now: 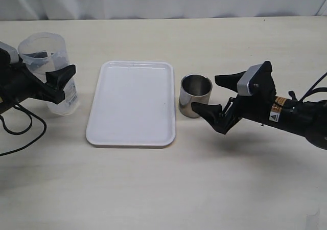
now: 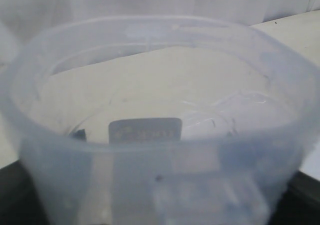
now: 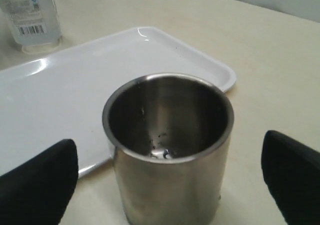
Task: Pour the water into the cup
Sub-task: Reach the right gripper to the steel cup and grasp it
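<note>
Robotics laboratory bench. A pale wood-grain tabletop (image 1: 214, 189) set before a plain white curtain (image 1: 153, 0) carries a black left robot arm (image 1: 15, 84), a right robot arm (image 1: 299, 116), trailing cable (image 1: 23, 133) and staged props: white tray (image 1: 132, 105), steel cup (image 1: 195, 96), measuring beaker (image 1: 43, 56).

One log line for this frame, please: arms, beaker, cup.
left gripper: fingers astride upright beaker, grip unclear | right gripper: open, fingers flanking cup, no contact | cup: upright beside tray | pour: not started

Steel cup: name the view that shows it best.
The right wrist view: the cup is close up, rim and inside visible. The exterior view shows it small, right of the tray. The left wrist view shows only the beaker, no cup.
</note>
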Action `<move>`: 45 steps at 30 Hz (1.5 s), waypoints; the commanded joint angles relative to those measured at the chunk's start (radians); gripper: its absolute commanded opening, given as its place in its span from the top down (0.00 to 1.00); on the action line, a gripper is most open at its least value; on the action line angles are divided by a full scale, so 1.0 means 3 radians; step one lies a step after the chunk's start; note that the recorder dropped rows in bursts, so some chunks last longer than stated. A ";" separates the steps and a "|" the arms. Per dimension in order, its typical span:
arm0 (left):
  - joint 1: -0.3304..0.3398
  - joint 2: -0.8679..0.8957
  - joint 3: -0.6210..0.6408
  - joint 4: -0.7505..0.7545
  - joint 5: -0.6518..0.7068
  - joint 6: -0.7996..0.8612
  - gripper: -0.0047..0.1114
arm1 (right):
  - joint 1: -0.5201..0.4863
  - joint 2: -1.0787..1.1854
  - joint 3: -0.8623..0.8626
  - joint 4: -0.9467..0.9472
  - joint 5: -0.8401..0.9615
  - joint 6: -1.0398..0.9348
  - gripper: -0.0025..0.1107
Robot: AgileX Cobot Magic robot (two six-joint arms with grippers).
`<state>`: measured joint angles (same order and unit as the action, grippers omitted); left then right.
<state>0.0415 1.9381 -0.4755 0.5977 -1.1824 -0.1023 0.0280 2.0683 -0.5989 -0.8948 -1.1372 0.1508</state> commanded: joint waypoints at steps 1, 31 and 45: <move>-0.0025 -0.0002 -0.0023 -0.0008 -0.0129 -0.0023 0.96 | -0.0006 0.0220 -0.0157 -0.0049 -0.0218 -0.0023 0.16; -0.0025 -0.0002 -0.0023 -0.0008 -0.0129 -0.0023 0.96 | 0.0198 0.0831 -0.0795 -0.0036 -0.0280 -0.0023 0.17; -0.0025 -0.0002 -0.0023 0.0100 -0.0129 -0.0023 0.96 | 0.0182 0.0781 -0.0795 -0.0128 -0.0280 -0.0062 0.94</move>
<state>0.0415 1.9381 -0.4755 0.6267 -1.1824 -0.1040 0.0854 2.3155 -0.8351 -0.9196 -1.2119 0.1429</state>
